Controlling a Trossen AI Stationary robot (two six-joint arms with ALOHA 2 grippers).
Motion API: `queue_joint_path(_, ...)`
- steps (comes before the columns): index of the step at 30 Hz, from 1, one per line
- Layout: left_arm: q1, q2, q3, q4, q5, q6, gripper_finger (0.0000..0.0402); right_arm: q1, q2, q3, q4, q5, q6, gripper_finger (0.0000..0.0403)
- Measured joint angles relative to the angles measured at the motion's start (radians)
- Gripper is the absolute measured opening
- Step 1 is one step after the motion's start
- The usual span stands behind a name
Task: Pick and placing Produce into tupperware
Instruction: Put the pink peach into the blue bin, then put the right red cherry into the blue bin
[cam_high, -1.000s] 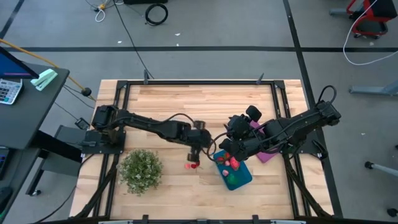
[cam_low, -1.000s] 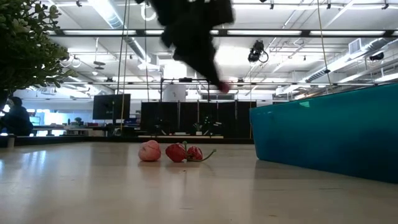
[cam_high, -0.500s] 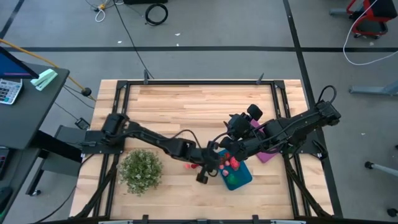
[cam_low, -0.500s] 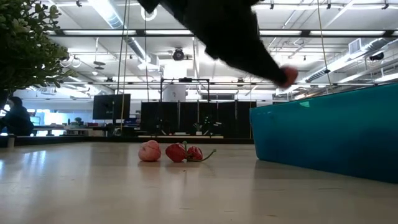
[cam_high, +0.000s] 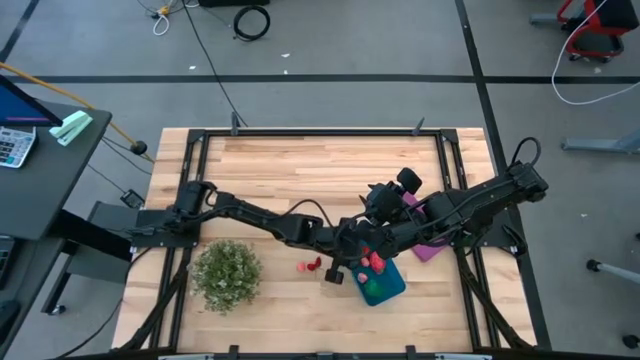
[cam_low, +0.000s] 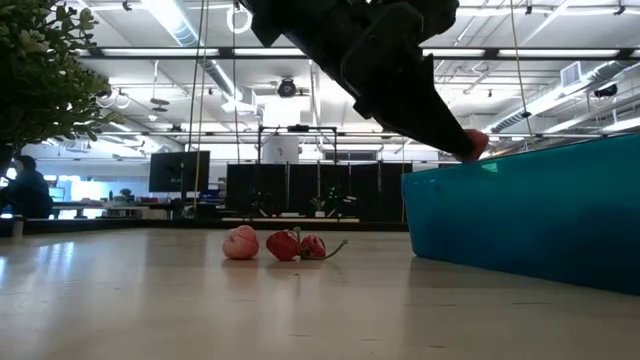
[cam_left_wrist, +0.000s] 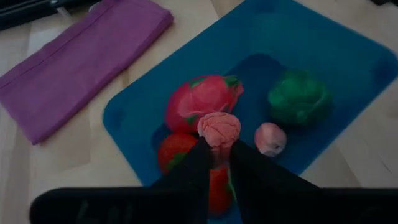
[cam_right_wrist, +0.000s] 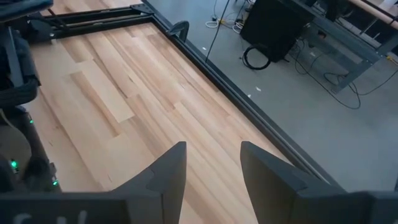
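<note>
Wooden counter (cam_high: 300, 170) carries a teal tupperware (cam_left_wrist: 323, 50) beside a purple cloth (cam_left_wrist: 81, 62). Left gripper (cam_left_wrist: 217, 146) hangs above the tupperware, its jaws closed on a pinkish toy fruit (cam_left_wrist: 219, 129); red and green produce lie inside. Two red pieces and one pink piece (cam_low: 240, 242) lie on the counter. Right gripper (cam_right_wrist: 211, 165) waits over bare wood, jaws apart.

A bushy green plant (cam_high: 227, 274) sits near the front left of the wooden table (cam_high: 300, 170), a flat purple cloth (cam_left_wrist: 81, 59) lies at its right side, and a calculator (cam_high: 14, 146) rests on a side desk.
</note>
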Motion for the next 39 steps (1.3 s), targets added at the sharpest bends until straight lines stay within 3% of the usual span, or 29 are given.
queue_joint_path(10, -0.002, 0.000, 0.000, 0.001, -0.040, 0.065, 0.0165, 0.000, 0.000, 0.000, 0.000, -0.005, 0.006, 0.0160)
queue_joint_path(15, 0.001, -0.007, 0.000, -0.008, -0.073, 0.109, 0.0194, 0.000, 0.000, 0.000, 0.000, -0.042, 0.008, 0.0160)
queue_joint_path(18, 0.000, -0.041, -0.002, -0.053, -0.191, 0.192, 0.0197, 0.000, 0.000, 0.000, 0.001, -0.072, 0.031, 0.0160)
queue_joint_path(21, 0.000, -0.097, 0.000, -0.145, -0.388, 0.258, 0.0191, 0.000, 0.000, -0.002, 0.002, -0.109, 0.069, 0.0160)
queue_joint_path(25, 0.004, -0.172, -0.002, -0.363, -0.613, 0.276, 0.0177, 0.000, 0.000, -0.034, 0.002, -0.140, 0.080, 0.0160)
queue_joint_path(31, 0.046, -0.345, -0.002, -0.861, -0.712, 0.078, 0.0160, 0.000, -0.001, -0.147, 0.045, -0.178, 0.068, 0.0160)
queue_joint_path(35, 0.113, -0.492, -0.002, -1.130, -0.724, -0.135, 0.0148, 0.000, 0.000, -0.267, 0.273, -0.242, -0.032, 0.0160)
queue_joint_path(39, 0.191, -0.644, -0.001, -1.216, -0.745, -0.244, 0.0136, -0.012, 0.000, -0.393, 0.675, -0.338, -0.260, 0.0160)
